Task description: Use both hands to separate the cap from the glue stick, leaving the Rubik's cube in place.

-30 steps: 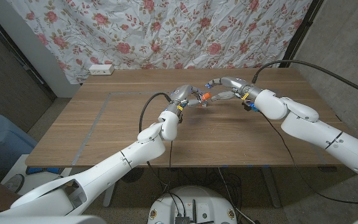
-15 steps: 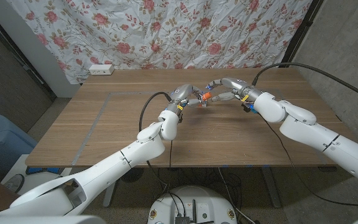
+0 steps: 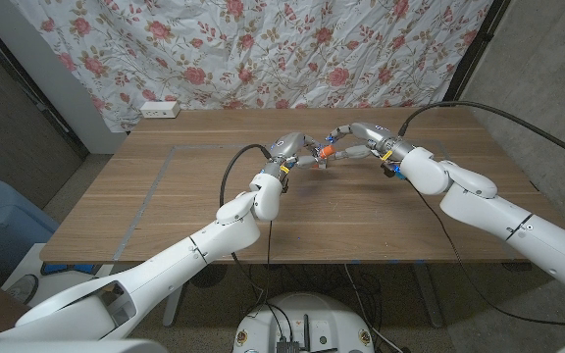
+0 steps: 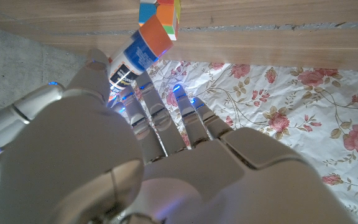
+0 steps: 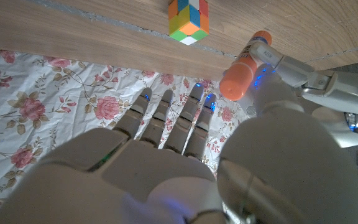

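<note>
The glue stick (image 4: 135, 57) is a white tube with dark printing on its label and a bright orange cap (image 5: 240, 77), which sits on the tube's end. It is held above the middle of the far half of the wooden surface (image 3: 184, 186), between the two hands. The left hand (image 3: 289, 149) grips the white tube, its fingers (image 4: 156, 118) reaching up beside it in the left wrist view. In the right wrist view the right hand (image 3: 357, 137) has its thumb against the tube just behind the cap while its other fingers (image 5: 166, 118) stay spread and straight, so it looks like a pinch at most; whether it truly holds the stick I cannot tell. The Rubik's cube (image 5: 189, 17), with orange, green, yellow and white squares showing, rests on the surface just beside the capped end. Compared with a second ago, both hands remain together at the same spot, the right arm has eased slightly inward, and the cap has stayed on.
</note>
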{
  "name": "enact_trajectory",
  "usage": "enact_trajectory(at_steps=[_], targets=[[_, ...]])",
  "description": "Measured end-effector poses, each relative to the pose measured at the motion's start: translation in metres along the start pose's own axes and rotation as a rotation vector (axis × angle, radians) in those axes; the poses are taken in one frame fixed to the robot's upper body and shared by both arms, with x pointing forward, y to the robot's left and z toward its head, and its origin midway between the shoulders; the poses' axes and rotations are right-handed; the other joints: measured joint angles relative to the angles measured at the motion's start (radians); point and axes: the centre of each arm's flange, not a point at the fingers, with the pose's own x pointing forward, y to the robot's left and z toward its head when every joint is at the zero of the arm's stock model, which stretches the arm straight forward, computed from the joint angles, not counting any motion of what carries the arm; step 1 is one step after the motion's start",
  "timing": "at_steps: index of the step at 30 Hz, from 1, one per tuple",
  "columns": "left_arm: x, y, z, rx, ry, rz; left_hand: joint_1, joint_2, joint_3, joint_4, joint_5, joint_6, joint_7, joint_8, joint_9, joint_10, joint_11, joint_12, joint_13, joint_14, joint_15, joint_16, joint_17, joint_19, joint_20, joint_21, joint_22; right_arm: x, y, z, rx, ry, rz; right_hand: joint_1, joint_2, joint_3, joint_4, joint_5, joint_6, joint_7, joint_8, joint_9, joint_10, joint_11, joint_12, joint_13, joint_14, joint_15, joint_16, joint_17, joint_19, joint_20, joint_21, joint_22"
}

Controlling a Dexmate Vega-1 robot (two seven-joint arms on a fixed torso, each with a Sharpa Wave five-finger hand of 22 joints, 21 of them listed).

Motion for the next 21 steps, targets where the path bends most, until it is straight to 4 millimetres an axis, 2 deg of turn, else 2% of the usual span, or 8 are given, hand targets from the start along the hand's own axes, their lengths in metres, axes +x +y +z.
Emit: enact_trajectory(at_steps=[3,13,21], targets=[[0.0002,-0.0002,0.0001,0.000,0.000,0.000,0.000,0.000,0.000,0.000,0.000,0.000,0.000,0.000,0.000,0.000,0.000,0.000,0.000,0.000,0.000,0.000,0.000,-0.004,-0.004,0.000,0.000,0.0000,0.0001,-0.0003,0.002,-0.002,-0.006,0.009,0.009,-0.003,0.003,0.004,0.016,-0.006,0.007,0.001,0.023,-0.002,0.003,0.000,0.010,-0.008,0.004,0.000,0.000,0.000,0.000,0.000],[0.0012,-0.0005,0.0004,-0.001,-0.002,-0.001,0.000,0.000,-0.006,0.003,0.000,0.000,0.000,0.000,0.000,0.000,0.000,-0.001,0.001,0.000,0.000,0.000,0.000,-0.004,-0.003,0.000,0.000,0.0004,0.0003,-0.0006,0.008,-0.010,-0.016,0.016,0.031,-0.011,0.011,0.004,0.044,-0.007,0.018,0.003,0.066,-0.006,0.007,-0.004,0.026,-0.003,0.012,0.003,0.003,-0.004,0.000,0.000],[0.0020,-0.0012,0.0004,-0.002,-0.002,-0.002,0.000,0.000,-0.007,0.002,-0.003,0.000,0.000,-0.001,0.000,0.000,0.000,-0.001,0.001,0.000,0.000,0.000,0.000,-0.004,-0.003,0.000,0.000,0.0013,-0.0002,-0.0003,0.012,-0.022,-0.022,0.019,0.048,-0.018,0.012,0.004,0.099,-0.005,0.035,0.007,0.107,-0.011,0.007,-0.004,0.039,-0.004,0.023,0.012,0.013,-0.012,0.000,0.003]])
